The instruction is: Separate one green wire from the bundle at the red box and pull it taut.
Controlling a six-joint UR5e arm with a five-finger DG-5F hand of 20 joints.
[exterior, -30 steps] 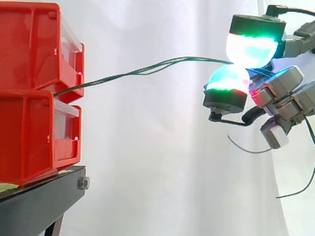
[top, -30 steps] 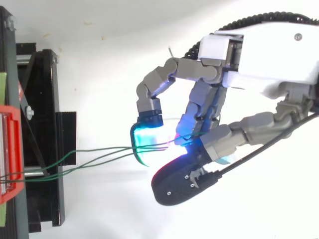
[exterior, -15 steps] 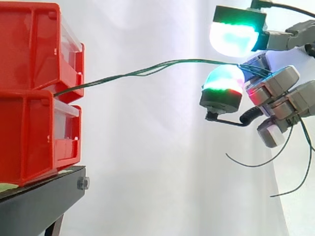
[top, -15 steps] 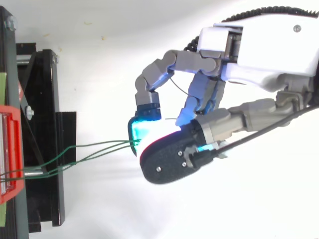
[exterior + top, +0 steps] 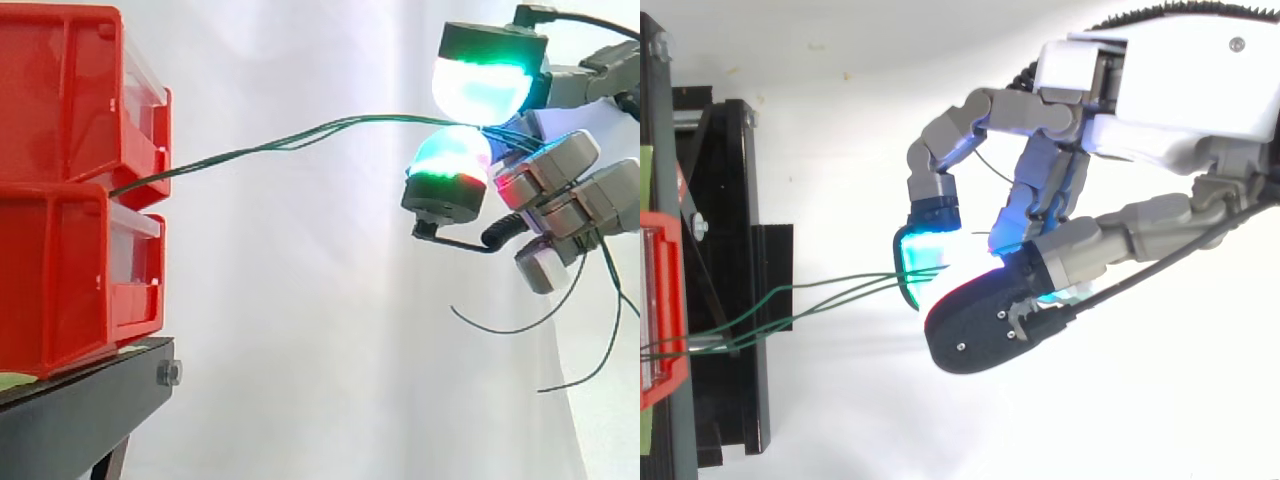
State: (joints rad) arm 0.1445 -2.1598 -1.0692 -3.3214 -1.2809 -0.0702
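I see the two stacked bins (image 5: 60, 120) on the stand (image 5: 90, 410), one on top of the other. The wires (image 5: 300, 140) come out of the front of the stack, about where the bins meet, and run rightward away from it to the hand (image 5: 565, 190), well apart from the bins. There they are pinched between two fingertips (image 5: 482, 88), one above the other. Their loose ends (image 5: 520, 325) hang below the hand.

Glossy plastic bins (image 5: 60, 250) (red) on matt black stand (image 5: 90, 410)
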